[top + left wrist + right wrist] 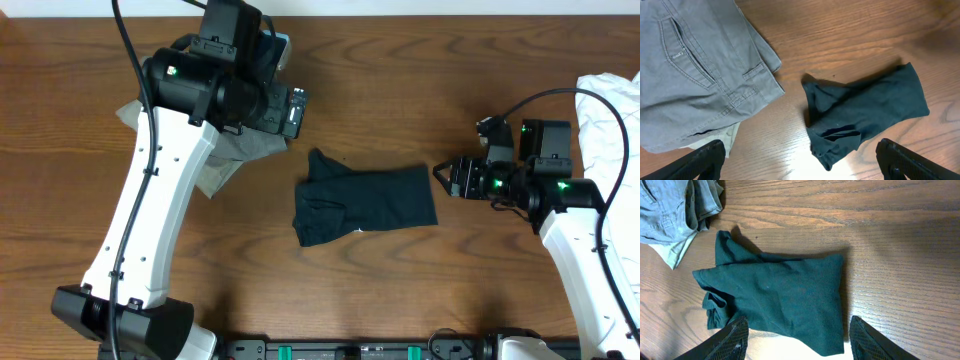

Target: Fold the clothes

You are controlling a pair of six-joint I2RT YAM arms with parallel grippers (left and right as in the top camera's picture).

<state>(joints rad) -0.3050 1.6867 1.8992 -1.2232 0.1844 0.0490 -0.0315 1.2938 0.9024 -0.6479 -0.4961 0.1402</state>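
Only overhead catches white cloth (608, 112); wrist views — left pincer (800, 152), right pincer (798, 327) spread, dark garment (372, 200) untouched.

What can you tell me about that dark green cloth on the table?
The dark green cloth is a soft-looking garment folded into a rough rectangle. Its right end lies smooth; its left end is bunched, one corner poking out. It lies flat on the wooden table, clear of the grey trousers, touching nothing else.
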